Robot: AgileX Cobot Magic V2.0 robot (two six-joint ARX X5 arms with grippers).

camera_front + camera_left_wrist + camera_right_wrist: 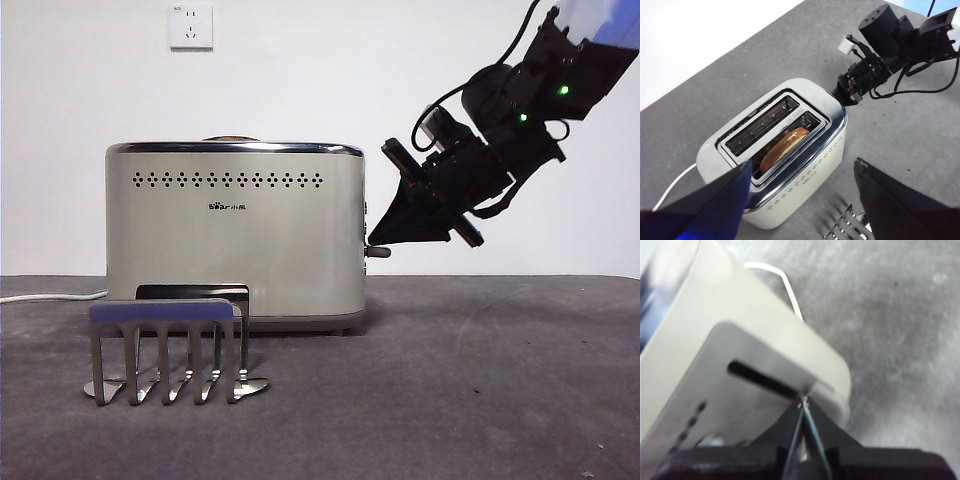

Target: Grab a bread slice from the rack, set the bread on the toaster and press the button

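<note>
Bread's already in: slice of bread (pixel 785 148) sits low in one slot of the toaster (pixel 235 235), only its rounded crust showing above the rim. Rack (pixel 168 350) stands empty in front of the toaster, clear of both arms.

Remaining step looks like the press. Right gripper (pixel 385 238) is at the toaster's narrow end, jaws pinched together to a wedge, tip right at the button (pixel 377 252). From the front the tip reads just above the knob, touching or nearly so; right wrist view is too blurred to confirm contact. The lever slot (pixel 760 378) runs lengthwise down that end face, so the travel needed is straight down along it, toward the table.

Room: open table below and beside the end face, nothing in the way. Risk I'd flag is the narrow closed tip sliding off the small knob sideways.

Left gripper (pixel 800 200) hovers above the toaster, jaws wide apart, holding nothing. It's farther from the button; the right arm is the one placed for it.
</note>
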